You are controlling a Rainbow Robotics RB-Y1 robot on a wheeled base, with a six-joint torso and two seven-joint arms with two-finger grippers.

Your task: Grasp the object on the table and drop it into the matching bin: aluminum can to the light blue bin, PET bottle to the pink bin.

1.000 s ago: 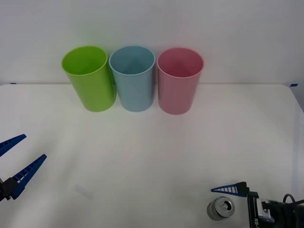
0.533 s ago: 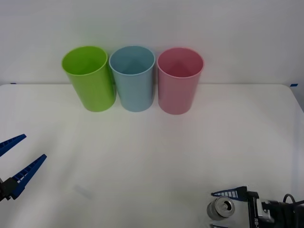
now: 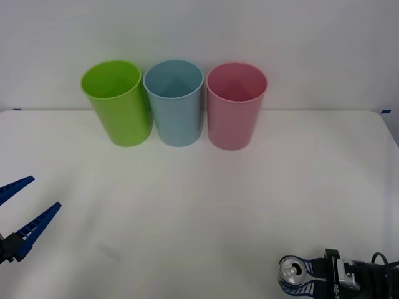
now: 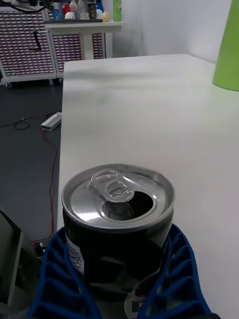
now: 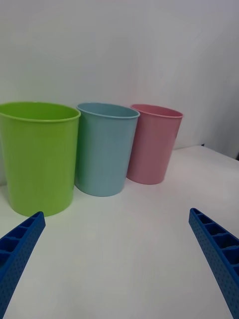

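Observation:
The aluminum can, small and silver with a pull-tab top, stands on the white table at the near right edge. My right gripper is shut on it, one blue ribbed finger on each side. The right wrist view has the can close up, its dark side squeezed between the fingers. The light blue bin stands at the back between a lime green cup and the pink bin. My left gripper hangs open at the near left, holding nothing, and faces the cups.
The lime green cup stands left of the light blue bin, and the three cups touch in a row by the back wall. In the left wrist view the same row is the green cup, light blue bin and pink bin.
The right gripper's fingers have closed around the can, which sat beside one open finger a second ago. The left arm has not moved.

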